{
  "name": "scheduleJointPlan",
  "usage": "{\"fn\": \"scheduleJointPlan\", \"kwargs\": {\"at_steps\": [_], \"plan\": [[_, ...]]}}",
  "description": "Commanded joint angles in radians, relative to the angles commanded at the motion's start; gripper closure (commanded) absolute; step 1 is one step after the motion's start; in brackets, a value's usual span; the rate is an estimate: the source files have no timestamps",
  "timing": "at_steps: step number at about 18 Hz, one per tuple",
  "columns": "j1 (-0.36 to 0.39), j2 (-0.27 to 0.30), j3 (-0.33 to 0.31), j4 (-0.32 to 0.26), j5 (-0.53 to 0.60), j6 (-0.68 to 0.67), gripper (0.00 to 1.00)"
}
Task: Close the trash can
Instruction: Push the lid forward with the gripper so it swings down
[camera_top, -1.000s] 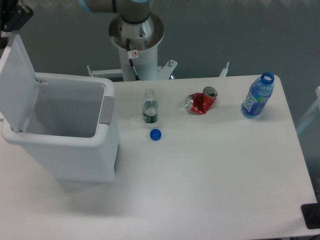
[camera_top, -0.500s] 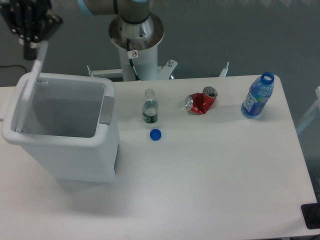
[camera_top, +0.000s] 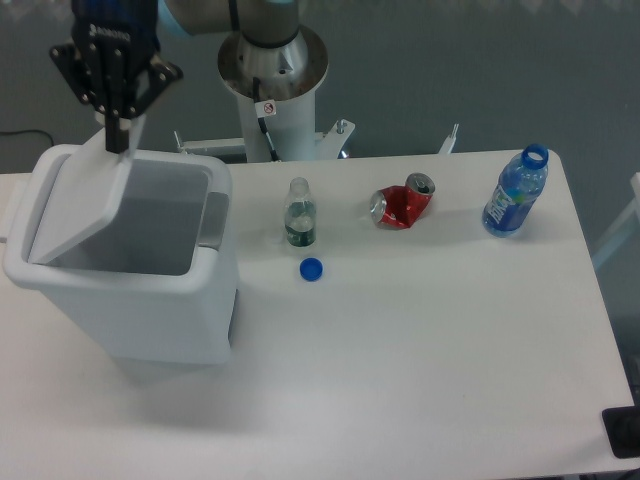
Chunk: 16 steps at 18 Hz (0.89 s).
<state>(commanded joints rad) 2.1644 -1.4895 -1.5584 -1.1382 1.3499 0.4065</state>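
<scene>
Lid of the large white plastic trash can (camera_top: 130, 300) half lowered, gripper (camera_top: 118, 140) at its free edge

The rectangular, round-cornered bin stands at the table's (camera_top: 420, 340) left end, its flat hinged lid (camera_top: 85, 210) slanting down over the opening from the left rim, grey front tab (camera_top: 213, 220) on the right wall; the black gripper hangs above the lid's far raised corner, jaws drawn close together at that edge, though whether they pinch it or merely press is not discernible. To finish well, the arm should probably follow the lid's arc rightward and down, then push flat near the tab. The plastic looks smooth and matte. Beyond stand a small clear bottle (camera_top: 299, 213), a blue cap (camera_top: 311, 268), a crushed red can (camera_top: 401, 204) and a blue water bottle (camera_top: 515, 192)
</scene>
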Motion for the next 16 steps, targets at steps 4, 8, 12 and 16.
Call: {"fn": "scheduleJointPlan", "kwargs": {"at_steps": [4, 8, 12, 16], "plan": [[0.009, 0.0, -0.034, -0.002, 0.0, 0.021, 1.0], [0.034, -0.014, -0.037, -0.002, -0.002, 0.025, 1.0], [0.049, -0.044, -0.04, 0.0, 0.0, 0.025, 1.0], [0.049, -0.063, -0.052, 0.002, 0.0, 0.025, 1.0]]}}
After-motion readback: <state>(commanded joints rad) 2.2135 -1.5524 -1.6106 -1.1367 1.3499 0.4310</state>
